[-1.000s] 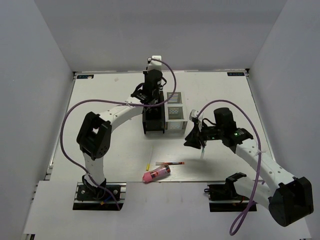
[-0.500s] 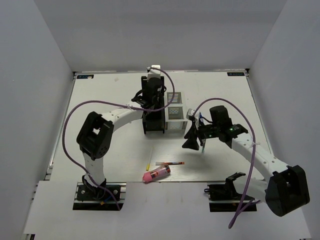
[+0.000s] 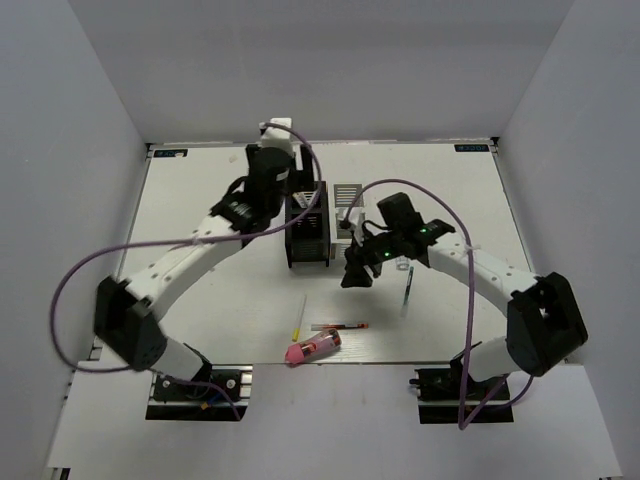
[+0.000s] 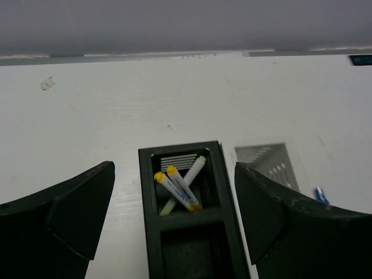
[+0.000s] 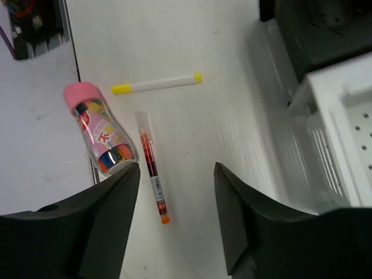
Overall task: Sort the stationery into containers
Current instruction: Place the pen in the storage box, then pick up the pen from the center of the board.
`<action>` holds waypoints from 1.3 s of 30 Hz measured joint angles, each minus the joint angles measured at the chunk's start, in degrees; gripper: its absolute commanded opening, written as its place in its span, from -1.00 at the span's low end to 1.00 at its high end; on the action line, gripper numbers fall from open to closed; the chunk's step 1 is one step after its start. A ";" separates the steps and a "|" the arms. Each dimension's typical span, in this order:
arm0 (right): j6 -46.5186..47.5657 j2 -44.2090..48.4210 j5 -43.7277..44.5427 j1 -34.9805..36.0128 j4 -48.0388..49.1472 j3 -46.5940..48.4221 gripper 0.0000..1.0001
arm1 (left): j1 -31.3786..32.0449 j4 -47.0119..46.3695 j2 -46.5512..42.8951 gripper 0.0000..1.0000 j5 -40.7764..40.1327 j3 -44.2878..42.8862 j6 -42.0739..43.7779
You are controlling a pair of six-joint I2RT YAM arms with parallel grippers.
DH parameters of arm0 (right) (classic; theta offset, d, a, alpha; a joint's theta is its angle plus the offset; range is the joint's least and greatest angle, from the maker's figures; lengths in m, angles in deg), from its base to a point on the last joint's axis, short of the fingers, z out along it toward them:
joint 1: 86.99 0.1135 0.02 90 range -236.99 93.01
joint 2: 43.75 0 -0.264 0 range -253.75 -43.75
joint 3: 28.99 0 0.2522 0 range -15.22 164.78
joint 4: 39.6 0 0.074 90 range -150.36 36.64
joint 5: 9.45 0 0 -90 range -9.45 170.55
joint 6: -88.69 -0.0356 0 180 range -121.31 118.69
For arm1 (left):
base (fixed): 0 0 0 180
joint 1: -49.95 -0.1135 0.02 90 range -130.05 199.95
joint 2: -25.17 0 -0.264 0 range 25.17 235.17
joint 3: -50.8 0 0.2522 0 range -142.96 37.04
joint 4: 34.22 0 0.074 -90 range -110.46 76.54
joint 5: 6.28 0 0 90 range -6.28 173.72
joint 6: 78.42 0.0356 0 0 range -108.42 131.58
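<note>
Left wrist view: the left gripper point(image 4: 173, 167) is seen with fingers spread and empty above the black organiser box point(image 4: 186, 216), whose far compartment holds yellow-tipped white sticks point(image 4: 180, 187). The right gripper point(image 5: 177, 170) is likewise spread and empty. A red pen point(image 5: 152, 174) is framed between its fingers, with a pink-capped tube point(image 5: 99, 133) at 9 o'clock and a loose yellow-tipped stick point(image 5: 156, 85) at 12 o'clock.

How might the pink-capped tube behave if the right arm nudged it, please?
The pink-capped tube is round and lies on its side, so it would probably roll. Its clear plastic body looks smooth, perhaps slippery, and likely stiff.
</note>
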 measured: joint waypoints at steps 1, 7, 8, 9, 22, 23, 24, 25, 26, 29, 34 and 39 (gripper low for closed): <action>0.44 -1.11 0.85 1.44 -0.26 0.83 0.28 | 0.00 2.43 -3.43 0.88 1.27 0.66 -0.31; 14.78 -3.58 2.97 9.84 -5.05 4.52 0.31 | 0.13 15.34 -32.65 0.78 6.78 15.43 -8.63; 18.62 -4.02 2.95 10.64 -5.99 5.64 0.34 | 0.13 18.67 -36.70 0.78 7.02 17.51 -11.30; 23.15 -4.61 3.06 11.65 -6.75 7.06 0.34 | 0.13 21.53 -39.98 0.78 7.13 19.34 -14.27; 61.94 -19.61 9.09 23.89 -15.76 17.11 0.29 | 0.11 43.58 -47.74 0.83 10.05 29.40 -33.86; 63.36 -19.76 9.51 25.03 -16.20 17.09 0.29 | 0.11 44.09 -49.00 0.83 9.97 29.40 -34.47; 64.54 -19.78 9.88 26.01 -16.44 17.11 0.25 | 0.11 44.59 -50.12 0.85 9.86 29.40 -34.99; 65.57 -19.78 10.19 27.04 -16.55 17.11 0.22 | 0.11 45.38 -51.12 0.85 9.57 29.40 -35.69; 66.55 -19.89 10.47 28.00 -16.65 17.11 0.22 | 0.11 46.21 -51.76 0.85 9.20 29.40 -36.41; 68.32 -21.07 11.45 29.75 -16.70 17.11 0.19 | 0.11 49.62 -51.91 0.85 7.82 29.40 -38.56; 69.20 -25.94 13.51 31.06 -17.07 17.88 0.12 | 0.11 54.45 -51.52 0.85 6.29 29.05 -40.39; 68.87 -30.64 14.93 31.98 -16.96 20.37 0.10 | 0.11 57.33 -52.70 0.85 5.55 27.71 -41.31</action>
